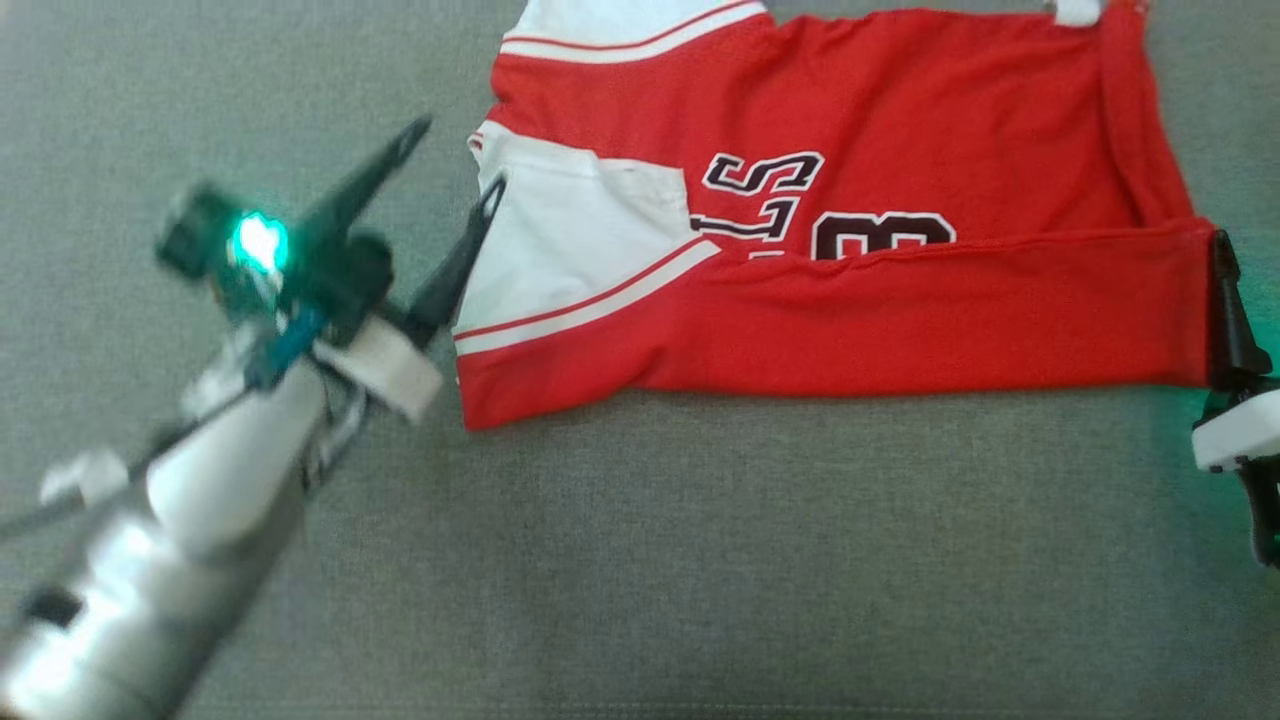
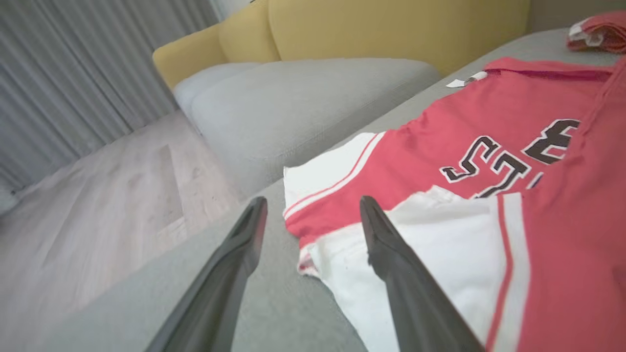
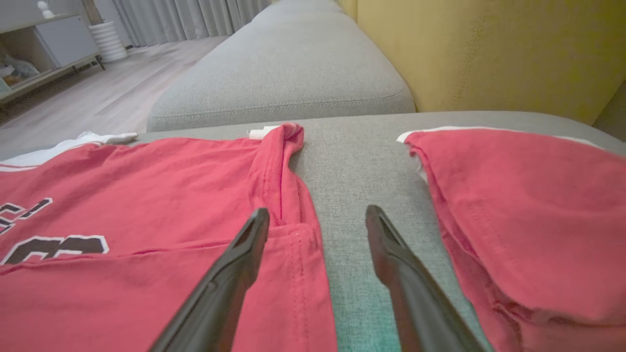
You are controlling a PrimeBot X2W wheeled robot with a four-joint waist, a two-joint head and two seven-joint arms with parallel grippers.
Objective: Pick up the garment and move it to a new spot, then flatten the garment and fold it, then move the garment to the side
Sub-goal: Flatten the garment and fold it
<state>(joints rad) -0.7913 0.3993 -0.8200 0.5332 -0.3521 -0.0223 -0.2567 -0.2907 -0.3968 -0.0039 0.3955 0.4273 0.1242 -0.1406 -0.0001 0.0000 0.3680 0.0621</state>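
The garment (image 1: 850,200), a red and white jersey with dark lettering, lies flat on the grey sofa seat (image 1: 700,560), its near strip folded up over the body. My left gripper (image 1: 452,165) stands open at the garment's left edge, empty. In the left wrist view the left gripper (image 2: 313,205) straddles the edge of the white sleeve (image 2: 440,244). My right gripper (image 3: 318,210) is open and empty at the garment's right edge (image 3: 293,254), one finger over the red cloth, the other over bare seat. Its dark finger (image 1: 1228,300) shows beside the fold's right end.
A second red garment (image 3: 528,205) lies on the seat just right of my right gripper. The yellow backrest (image 3: 489,49) stands behind. Another grey cushion (image 2: 303,102) adjoins the seat, with wooden floor (image 2: 98,205) and curtains beyond.
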